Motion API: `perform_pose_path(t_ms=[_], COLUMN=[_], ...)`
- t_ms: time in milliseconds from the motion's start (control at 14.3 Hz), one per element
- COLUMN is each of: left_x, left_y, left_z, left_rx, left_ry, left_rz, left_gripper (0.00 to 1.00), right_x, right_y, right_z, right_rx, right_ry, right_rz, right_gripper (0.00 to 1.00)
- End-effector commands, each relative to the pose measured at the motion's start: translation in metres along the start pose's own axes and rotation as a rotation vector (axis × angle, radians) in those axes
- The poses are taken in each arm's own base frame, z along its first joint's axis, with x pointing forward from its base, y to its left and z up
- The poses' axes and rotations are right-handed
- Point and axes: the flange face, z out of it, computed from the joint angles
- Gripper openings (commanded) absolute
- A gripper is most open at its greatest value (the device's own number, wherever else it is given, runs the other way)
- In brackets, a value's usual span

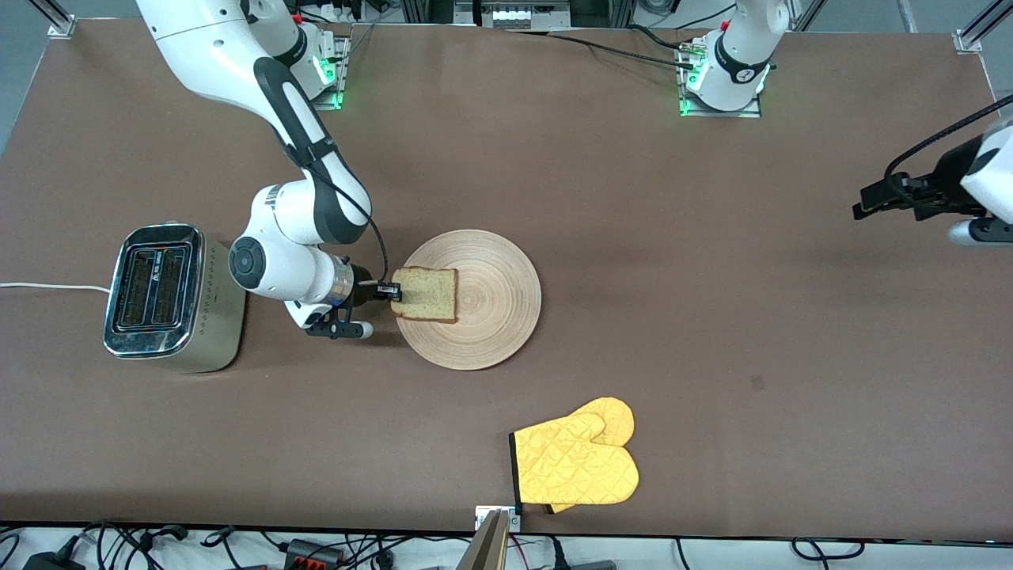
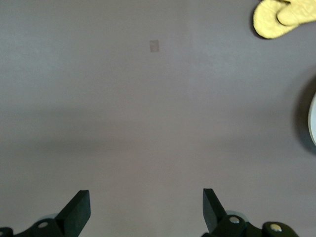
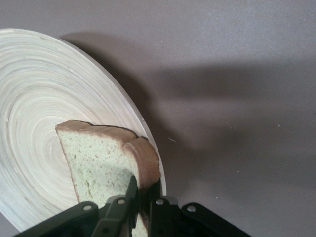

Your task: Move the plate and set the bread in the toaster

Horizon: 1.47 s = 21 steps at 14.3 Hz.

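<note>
1. A brown table (image 1: pixel 712 332) fills the front view; the two arm bases stand along its upper edge and cables run along the bottom edge of the frame.
2. The toaster (image 1: pixel 170 297) sits at the middle left of the frame, slots up, with a white cord (image 1: pixel 47 286) leading off the left edge.
3. The plate (image 1: pixel 483 305) lies flat just left of the frame's center.
4. The bread (image 1: pixel 427 294) is over the plate's left part, tilted on edge in the right wrist view.
5. The right gripper (image 1: pixel 393 292), reaching sideways from the toaster's side, is clenched on the bread's crust edge, one finger on each face.
6. The left gripper (image 2: pixel 146 210) waits at the right edge of the frame over bare table, fingers spread wide and holding nothing.
7. A yellow oven mitt (image 1: pixel 578 459) lies at the lower center, close to the table's lower edge.
</note>
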Motion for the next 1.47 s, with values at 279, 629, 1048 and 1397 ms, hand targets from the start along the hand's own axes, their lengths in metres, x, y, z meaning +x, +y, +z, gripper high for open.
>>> perform_pose_path(t_ms=[279, 629, 1048, 1397], left_x=[-0.016, -0.018, -0.019, -0.02], left_y=[0.01, 0.032, 0.031, 0.031], left_z=[-0.001, -0.002, -0.003, -0.002], left_rx=[0.028, 0.068, 0.068, 0.069], left_ry=[0.037, 0.041, 0.038, 0.026], left_rz=[-0.025, 0.022, 0.02, 0.02], left_gripper=[1.0, 1.0, 1.0, 1.0], right_x=[-0.003, 0.006, 0.009, 0.015], right_y=[-0.024, 0.006, 0.083, 0.111], right_z=[-0.037, -0.172, -0.299, -0.337], right_rx=[0.031, -0.114, -0.433, -0.709], right_ry=[0.034, -0.011, -0.068, 0.017], right_rz=[-0.017, -0.055, -0.009, -0.101], right_gripper=[0.0, 0.0, 0.0, 0.0])
